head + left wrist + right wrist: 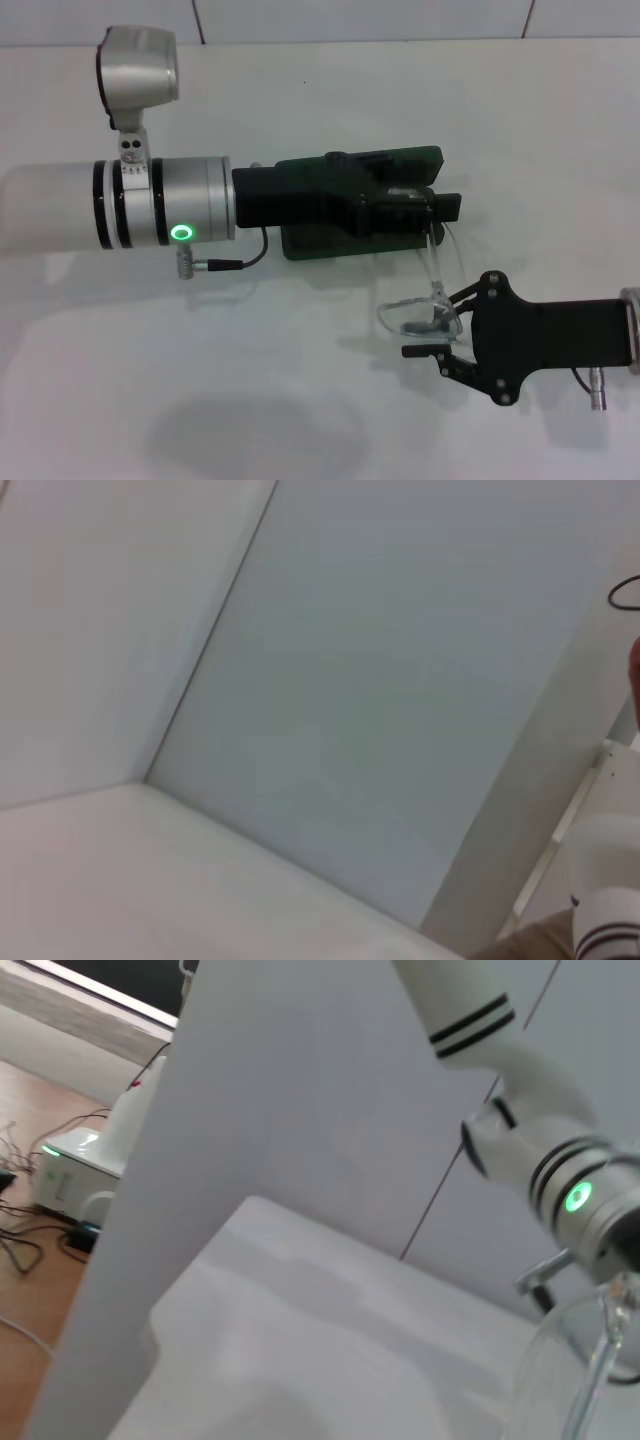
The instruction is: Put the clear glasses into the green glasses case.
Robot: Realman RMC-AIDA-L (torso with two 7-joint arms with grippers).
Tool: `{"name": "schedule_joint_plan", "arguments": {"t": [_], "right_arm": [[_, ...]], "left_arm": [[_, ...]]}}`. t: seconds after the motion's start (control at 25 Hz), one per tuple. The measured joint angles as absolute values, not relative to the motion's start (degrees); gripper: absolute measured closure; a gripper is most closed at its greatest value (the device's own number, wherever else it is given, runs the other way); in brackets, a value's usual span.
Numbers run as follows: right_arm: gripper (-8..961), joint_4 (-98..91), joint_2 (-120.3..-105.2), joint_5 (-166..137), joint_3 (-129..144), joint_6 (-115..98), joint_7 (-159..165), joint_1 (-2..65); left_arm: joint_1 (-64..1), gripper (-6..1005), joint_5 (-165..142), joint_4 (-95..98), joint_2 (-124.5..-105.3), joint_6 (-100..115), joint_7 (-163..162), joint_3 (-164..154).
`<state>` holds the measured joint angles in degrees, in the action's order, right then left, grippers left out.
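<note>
No brand, label or lettering can be read anywhere in these views. One dark green, flat rectangular glasses case lies on the white table, toward its far edge and near the middle of its width; much of it is hidden under the left gripper, whose black body reaches over the case from the left side. Whether that gripper's fingers are apart or together cannot be told.

One pair of fully transparent plastic glasses is held above the table just off the case's near right corner, one thin clear arm rising toward the left gripper. The right gripper, coming in from the table's right edge, has its black fingers closed narrowly on the lens end of the glasses. The right wrist view shows a clear lens close up.
</note>
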<state>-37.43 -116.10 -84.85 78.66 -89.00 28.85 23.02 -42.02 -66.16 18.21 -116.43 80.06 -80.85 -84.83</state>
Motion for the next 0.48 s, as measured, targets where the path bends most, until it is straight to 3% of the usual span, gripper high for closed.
{"name": "schedule_joint_plan", "arguments": {"t": [0.48], "right_arm": [[848, -37.11, -116.19, -80.75, 78.75, -90.6, 20.59, 22.01]], "left_arm": [[-42.17, 142, -68.67, 18.28, -116.21, 79.96, -83.95, -85.15]]}}
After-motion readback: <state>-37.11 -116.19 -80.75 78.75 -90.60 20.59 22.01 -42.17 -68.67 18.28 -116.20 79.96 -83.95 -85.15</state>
